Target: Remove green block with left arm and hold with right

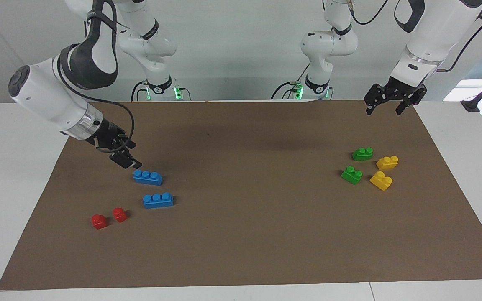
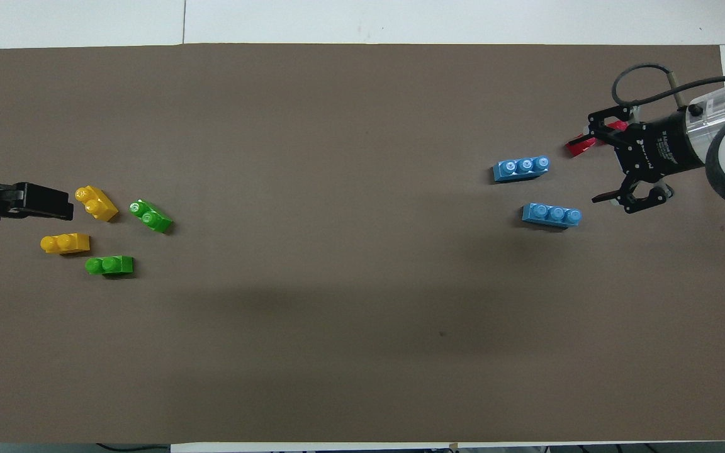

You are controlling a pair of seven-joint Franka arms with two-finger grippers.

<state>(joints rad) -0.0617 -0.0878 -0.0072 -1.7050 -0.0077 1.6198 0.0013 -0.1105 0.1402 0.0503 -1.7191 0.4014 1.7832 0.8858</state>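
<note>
Two green blocks (image 1: 362, 154) (image 1: 351, 174) lie loose on the mat at the left arm's end, beside two yellow bricks (image 1: 387, 162) that crowd any approach. The left gripper (image 1: 387, 105) hangs released and empty above them; it should descend straight, straddling one block's sides. The right gripper (image 1: 126, 161), also spread and empty, is well above the mat beside a blue brick (image 1: 147, 177).

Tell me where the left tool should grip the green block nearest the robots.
Come from above and close across the long flat sides of the green block, below the studs. It lies flat, studs up, apart from the yellow brick beside it. The left tool hangs empty nearby.
</note>
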